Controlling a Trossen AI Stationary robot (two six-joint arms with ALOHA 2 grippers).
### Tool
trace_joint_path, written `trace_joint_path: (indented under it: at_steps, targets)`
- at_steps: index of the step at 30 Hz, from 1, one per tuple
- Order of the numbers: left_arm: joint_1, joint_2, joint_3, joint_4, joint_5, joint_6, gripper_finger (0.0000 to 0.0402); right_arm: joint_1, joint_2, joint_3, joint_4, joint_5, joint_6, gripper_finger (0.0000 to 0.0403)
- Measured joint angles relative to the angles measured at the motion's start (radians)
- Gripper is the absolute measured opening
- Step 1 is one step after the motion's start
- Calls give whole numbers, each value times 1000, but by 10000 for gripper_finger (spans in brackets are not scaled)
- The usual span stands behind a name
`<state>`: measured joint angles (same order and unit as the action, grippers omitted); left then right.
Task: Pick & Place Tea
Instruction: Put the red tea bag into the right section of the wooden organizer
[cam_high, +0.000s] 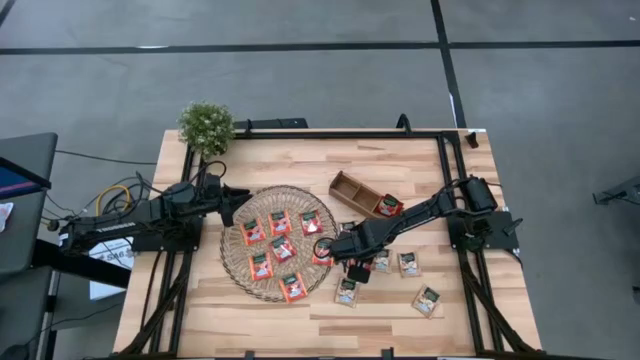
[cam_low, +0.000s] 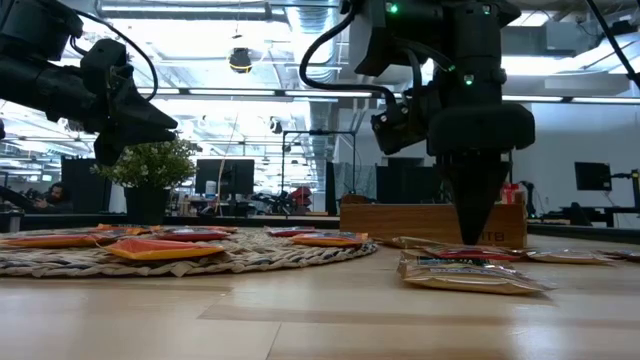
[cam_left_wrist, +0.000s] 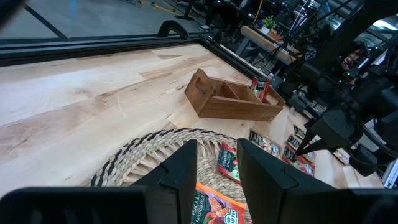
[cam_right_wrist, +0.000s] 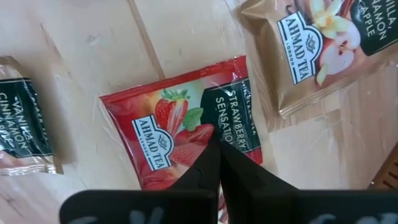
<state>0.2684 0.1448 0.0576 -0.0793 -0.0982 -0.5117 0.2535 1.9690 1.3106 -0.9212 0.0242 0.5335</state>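
I am seeing the right tool (cam_right_wrist: 219, 144) pressing its closed tips down on a red strawberry tea sachet (cam_right_wrist: 180, 127) that is lying flat on the tabletop (cam_high: 330, 315), just beside the wicker mat (cam_high: 240, 262); whether the sachet is actually pinched between them I cannot tell. Pale vanilla-cinnamon-apple sachets (cam_right_wrist: 326, 43) are lying close on both sides of the red one, off the mat. On the wicker mat itself, several more red-orange sachets (cam_high: 281, 222) are resting flat. The left tool (cam_left_wrist: 217, 165) is hovering above the mat's far edge with its fingers apart and nothing between them. Beyond the mat, the wooden compartment tray (cam_high: 358, 193) is sitting on the tabletop with a red sachet (cam_high: 389, 206) standing in its end compartment. Farther still from the mat, a small potted plant (cam_high: 206, 127) is standing at the tabletop's corner.
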Motion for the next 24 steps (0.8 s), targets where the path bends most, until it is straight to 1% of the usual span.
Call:
trace_joint_path:
  at_steps: [14, 17, 24]
  targets:
    - [0, 0, 0, 0, 0, -1, 105, 1, -6, 18, -21, 1, -11, 4]
    - [0, 0, 0, 0, 0, -1, 105, 1, -6, 18, -22, 1, -20, 23]
    - [0, 0, 0, 0, 0, -1, 105, 1, -6, 18, -45, 1, -59, 101]
